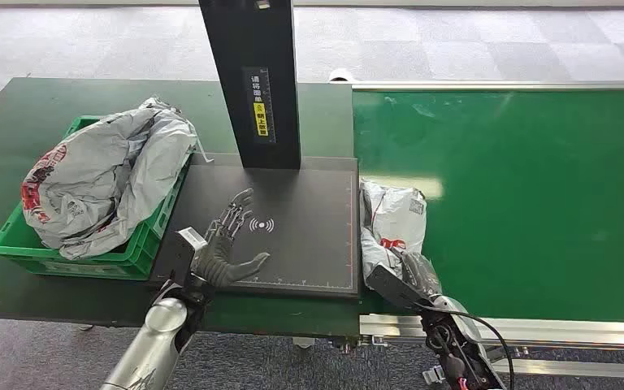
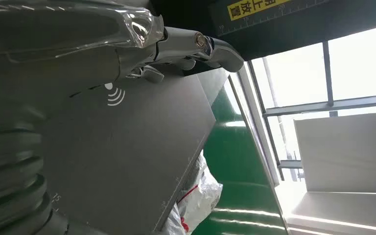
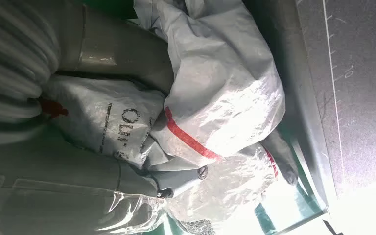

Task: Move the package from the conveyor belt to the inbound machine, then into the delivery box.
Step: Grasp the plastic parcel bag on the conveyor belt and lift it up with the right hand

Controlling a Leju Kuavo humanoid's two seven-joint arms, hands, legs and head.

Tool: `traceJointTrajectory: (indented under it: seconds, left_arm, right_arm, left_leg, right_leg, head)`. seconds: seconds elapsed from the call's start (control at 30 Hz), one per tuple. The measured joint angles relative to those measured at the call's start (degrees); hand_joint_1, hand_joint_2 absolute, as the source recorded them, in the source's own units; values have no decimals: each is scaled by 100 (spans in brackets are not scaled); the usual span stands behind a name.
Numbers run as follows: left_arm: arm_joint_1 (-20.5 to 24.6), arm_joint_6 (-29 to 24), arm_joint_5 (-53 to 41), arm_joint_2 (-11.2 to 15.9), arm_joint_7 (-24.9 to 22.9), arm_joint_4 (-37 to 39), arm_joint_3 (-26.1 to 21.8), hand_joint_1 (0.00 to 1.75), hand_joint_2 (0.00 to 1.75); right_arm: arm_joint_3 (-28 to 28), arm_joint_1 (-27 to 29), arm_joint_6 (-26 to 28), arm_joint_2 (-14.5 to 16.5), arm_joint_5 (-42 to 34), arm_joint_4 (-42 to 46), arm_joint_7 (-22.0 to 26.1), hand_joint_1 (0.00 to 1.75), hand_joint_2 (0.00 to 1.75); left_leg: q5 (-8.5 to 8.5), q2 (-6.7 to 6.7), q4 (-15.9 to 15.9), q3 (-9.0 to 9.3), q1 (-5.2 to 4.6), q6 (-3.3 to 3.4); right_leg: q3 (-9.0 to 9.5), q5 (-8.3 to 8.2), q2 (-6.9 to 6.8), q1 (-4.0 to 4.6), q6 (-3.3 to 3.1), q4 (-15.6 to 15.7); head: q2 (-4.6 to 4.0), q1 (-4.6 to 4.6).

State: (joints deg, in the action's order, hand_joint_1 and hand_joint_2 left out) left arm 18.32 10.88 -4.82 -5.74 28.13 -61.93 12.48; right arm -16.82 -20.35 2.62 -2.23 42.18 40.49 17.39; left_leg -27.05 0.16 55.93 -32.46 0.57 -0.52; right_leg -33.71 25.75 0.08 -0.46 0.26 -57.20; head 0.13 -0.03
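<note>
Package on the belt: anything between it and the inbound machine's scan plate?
No: the left hand rests open on the scan plate, away from the package that the right hand grips.

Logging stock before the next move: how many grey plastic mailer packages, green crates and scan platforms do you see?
Grey plastic mailer packages: 2, one on the green conveyor belt, one in the crate
Green plastic crates: 1
Dark flat scan platforms: 1
Total: 4
</note>
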Motion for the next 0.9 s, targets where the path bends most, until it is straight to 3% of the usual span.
traceJointTrajectory:
  seconds: [0.23, 0.37, 0.53, 0.6, 0.73, 0.83, 0.9]
  left_arm:
    - [-8, 5, 1, 3, 0, -10, 0, 0, 175]
    - [-8, 45, -36, 1, 48, -10, 0, 0, 175]
    - [-10, 45, -41, 2, 110, -10, 0, 0, 175]
    - [-6, 53, -29, 2, 137, -4, 0, 0, 175]
    - [60, 60, 3, 1, 252, 103, 4, 0, 175]
    - [97, 45, 10, -2, 315, 190, 6, 0, 175]
    - [101, 22, 15, -3, 333, 223, 6, 0, 175]
  right_arm:
    - [22, 41, 31, -7, -116, 74, 77, 175, 175]
    - [457, 353, -281, -32, -1108, 615, 582, 175, 175]
    - [966, 675, -111, -25, -1954, 1363, 1046, 175, 175]
    - [1233, 795, -673, 8, -3042, 1672, 1106, 175, 175]
    - [1977, 926, -2616, 135, -6061, 1883, 743, 175, 175]
    - [2432, 942, -3247, 224, -7205, 1840, 524, 175, 175]
    - [2629, 942, -3344, 270, -7571, 1814, 493, 175, 175]
  left_leg:
    - [0, -2, 0, 0, 0, 0]
    - [0, -3, 0, -1, 0, 0]
    - [0, -5, 0, -1, 0, 0]
    - [0, -5, 0, -1, 0, 0]
    - [0, -5, 0, -1, -1, 0]
    - [0, -3, 0, -1, -1, 0]
    - [0, -3, 0, -1, -1, 0]
  right_leg:
    - [0, 0, -1, 0, 0, 0]
    - [-2, 0, -2, 0, 0, 1]
    - [-2, 0, -3, 0, 0, 1]
    - [-2, 0, -3, 0, 0, 1]
    - [-1, 0, -3, -1, 0, 2]
    - [-1, 0, -3, -1, 0, 1]
    - [-1, 0, -2, -1, 0, 1]
  head:
    - [0, 1]
    - [0, 0]
    - [0, 0]
    - [0, 0]
    - [0, 0]
    - [0, 0]
    - [0, 0]
